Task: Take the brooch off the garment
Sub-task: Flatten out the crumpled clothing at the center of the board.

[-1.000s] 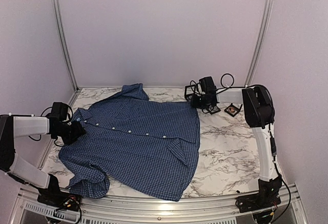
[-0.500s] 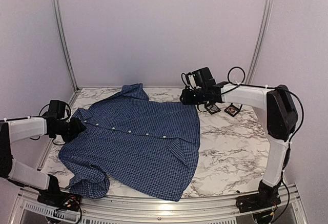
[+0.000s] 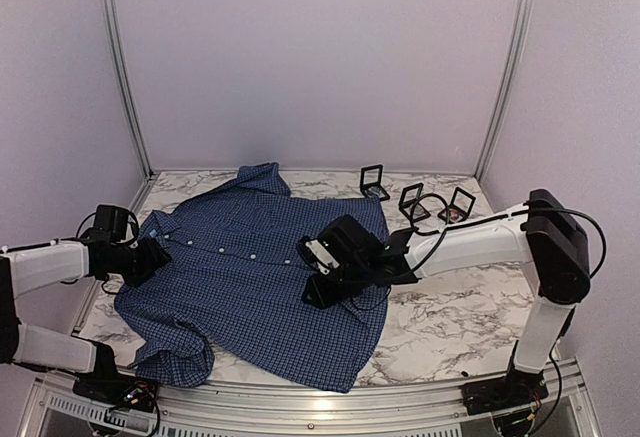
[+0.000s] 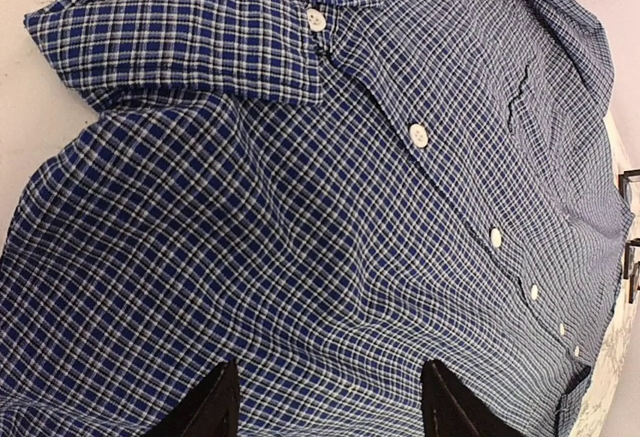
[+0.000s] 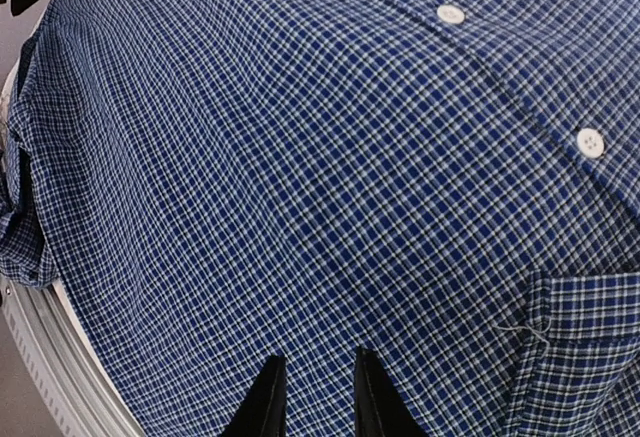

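1. My left gripper is spread wide and empty over the garment, at the collar, frame left.
2. My right gripper is narrowed and empty above the garment's centre.
3. I cannot tell where the brooch is.

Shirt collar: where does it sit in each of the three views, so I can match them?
Top external: the collar is at the left end of the shirt.
Left wrist: the collar is at upper left, folded flat.
Right wrist: not in it; only the shirt front shows.
Shared landmark: the row of pale buttons.
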Available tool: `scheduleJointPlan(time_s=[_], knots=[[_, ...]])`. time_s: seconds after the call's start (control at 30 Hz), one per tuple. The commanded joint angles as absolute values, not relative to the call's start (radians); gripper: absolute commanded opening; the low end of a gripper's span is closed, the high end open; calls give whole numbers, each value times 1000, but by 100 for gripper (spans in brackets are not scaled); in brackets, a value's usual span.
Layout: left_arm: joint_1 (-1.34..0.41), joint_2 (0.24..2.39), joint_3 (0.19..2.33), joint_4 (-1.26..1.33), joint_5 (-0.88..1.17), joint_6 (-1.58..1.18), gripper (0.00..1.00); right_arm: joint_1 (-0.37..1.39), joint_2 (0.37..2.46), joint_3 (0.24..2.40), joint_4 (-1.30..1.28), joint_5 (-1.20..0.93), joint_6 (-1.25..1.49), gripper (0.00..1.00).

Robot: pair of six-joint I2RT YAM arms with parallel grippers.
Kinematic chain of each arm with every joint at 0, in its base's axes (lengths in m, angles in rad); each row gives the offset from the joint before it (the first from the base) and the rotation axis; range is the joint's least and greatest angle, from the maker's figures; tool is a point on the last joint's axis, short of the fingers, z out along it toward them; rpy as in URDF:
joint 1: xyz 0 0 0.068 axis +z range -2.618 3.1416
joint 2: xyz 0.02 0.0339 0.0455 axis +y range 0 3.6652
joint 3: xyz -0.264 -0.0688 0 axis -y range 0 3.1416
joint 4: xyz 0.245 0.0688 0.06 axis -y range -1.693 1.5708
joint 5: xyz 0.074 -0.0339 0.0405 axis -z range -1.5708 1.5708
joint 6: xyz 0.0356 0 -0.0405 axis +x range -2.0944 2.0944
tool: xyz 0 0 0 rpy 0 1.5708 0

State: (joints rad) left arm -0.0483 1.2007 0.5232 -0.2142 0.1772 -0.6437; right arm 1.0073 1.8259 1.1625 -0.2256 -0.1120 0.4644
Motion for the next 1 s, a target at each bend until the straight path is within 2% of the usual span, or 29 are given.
scheduleJointPlan(time_s=[0.0,0.3,0.43,0.73,0.87,0.97], knots=[[-51,1185,503,-189,180,-655,64,1003,1822,1116,-189,-122,520,23],[-51,1213,510,-186,176,-648,64,978,1795,1032,-244,-6,529,23],[-51,1227,521,-188,175,-643,64,958,1734,992,-283,83,538,24],[-51,1251,533,-185,172,-633,64,858,1612,877,-302,142,550,26],[-51,1253,535,-186,172,-628,64,859,1587,893,-325,171,533,26],[-51,1257,536,-184,172,-626,64,897,1599,948,-339,172,519,30]])
